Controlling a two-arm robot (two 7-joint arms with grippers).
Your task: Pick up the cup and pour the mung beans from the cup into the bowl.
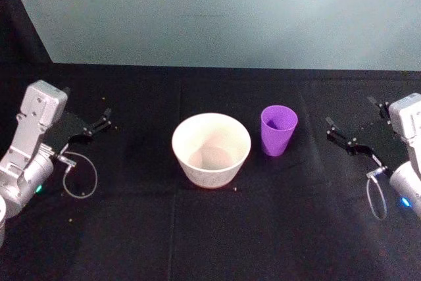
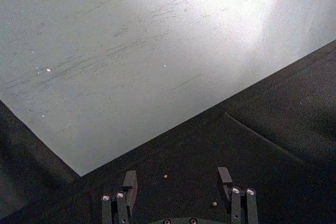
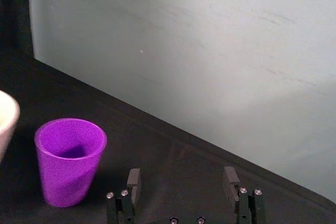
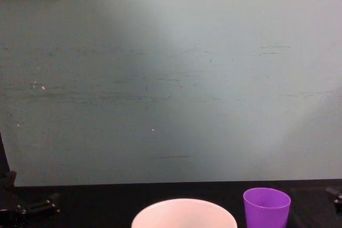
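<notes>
The bowl [image 1: 211,151] is waiting beside the upright cup [image 1: 279,129] for pouring, right gripper [image 3: 181,172] and left gripper [image 2: 177,174] flanking, jaws apart.

black table [image 1: 197,241] | bowl [image 1: 210,170] centre | cup [image 1: 277,137] just right of it

No legible text, label, brand, number or sign can be read on any surface. The cup [image 1: 279,129] and the bowl [image 1: 211,149] beside it have plain, unmarked walls.
</notes>
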